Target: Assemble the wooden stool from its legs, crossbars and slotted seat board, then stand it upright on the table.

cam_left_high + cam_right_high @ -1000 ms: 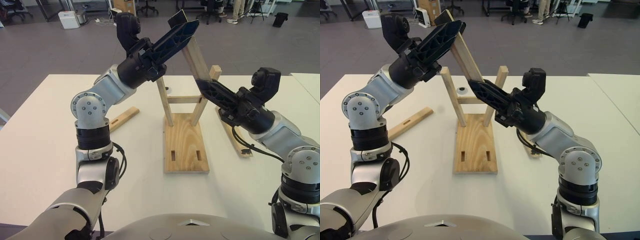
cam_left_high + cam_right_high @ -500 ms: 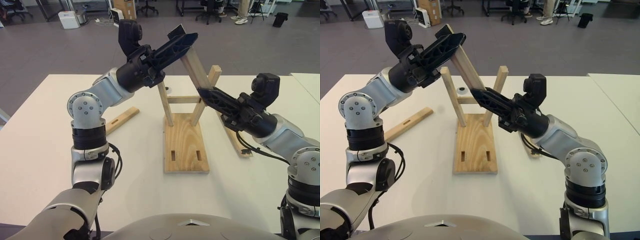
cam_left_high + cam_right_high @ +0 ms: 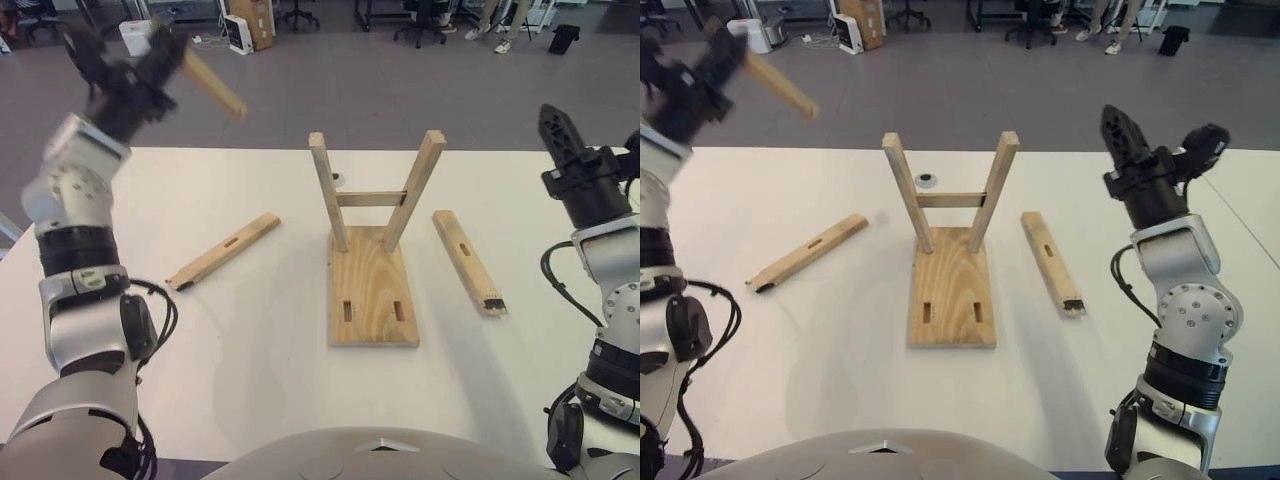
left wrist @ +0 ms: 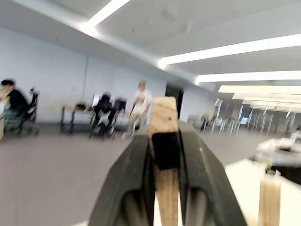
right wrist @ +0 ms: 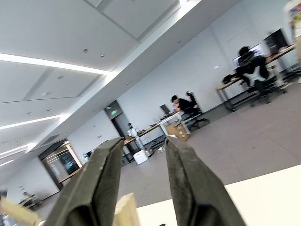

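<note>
Wooden seat board [image 3: 372,290] lies flat mid-table [image 3: 250,380], two legs [image 3: 327,190] and crossbar [image 3: 370,199] upright at its far end; loose leg [image 3: 223,250] left, second leg [image 3: 466,262] right, both apart; left tool [image 4: 165,141] high at far left clamps a wooden piece [image 3: 215,85]; right tool [image 5: 143,141] raised, fingers apart, empty.

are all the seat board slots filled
No, the flat wooden seat board holds two wooden legs at its far end, but its two near slots are empty.

Left end effector [image 4: 165,137] held high, clamped; right end effector [image 5: 141,142] parted.
</note>
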Controlling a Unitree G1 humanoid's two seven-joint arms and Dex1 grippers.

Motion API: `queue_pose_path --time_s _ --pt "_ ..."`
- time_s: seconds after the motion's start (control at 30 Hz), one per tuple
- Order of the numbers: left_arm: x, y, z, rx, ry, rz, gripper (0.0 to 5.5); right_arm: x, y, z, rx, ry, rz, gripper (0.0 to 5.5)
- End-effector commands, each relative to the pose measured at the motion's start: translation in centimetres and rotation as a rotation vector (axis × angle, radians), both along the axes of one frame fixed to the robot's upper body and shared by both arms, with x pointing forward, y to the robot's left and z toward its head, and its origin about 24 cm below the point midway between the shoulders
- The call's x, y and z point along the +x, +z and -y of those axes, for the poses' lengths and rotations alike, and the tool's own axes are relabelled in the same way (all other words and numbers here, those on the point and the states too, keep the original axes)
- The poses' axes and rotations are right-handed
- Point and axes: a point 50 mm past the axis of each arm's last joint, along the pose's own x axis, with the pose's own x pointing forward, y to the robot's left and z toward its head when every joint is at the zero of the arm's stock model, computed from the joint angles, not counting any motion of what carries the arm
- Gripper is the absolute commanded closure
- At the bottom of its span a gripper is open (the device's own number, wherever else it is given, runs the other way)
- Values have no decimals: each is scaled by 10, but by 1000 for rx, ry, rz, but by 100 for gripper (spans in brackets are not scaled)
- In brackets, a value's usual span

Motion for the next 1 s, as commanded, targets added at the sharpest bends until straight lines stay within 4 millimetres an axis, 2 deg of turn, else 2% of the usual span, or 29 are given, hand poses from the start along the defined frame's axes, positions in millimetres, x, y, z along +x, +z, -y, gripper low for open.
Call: queue_pose_path --time_s 0.03,0.13,0.33,0.53,0.8,1.0 --pt "-11 -55 -10 156 8 -93 510 -4 -17 17 10 -121 -70 389" --pt "-17 -80 -20 226 15 -135 510 -2 -23 18 -2 -131 -90 389" --pt "-24 -101 -21 374 -61 -169 510 -2 -25 18 -7 -135 -96 389" --pt "-25 -106 -27 425 -59 -190 510 -4 -25 15 -31 -123 -99 389" --pt "-35 -113 -32 412 -37 -198 510 3 -27 10 -31 -87 -103 389" --pt "-34 -125 -17 400 -60 -214 510 4 -28 9 -30 -84 -105 389"
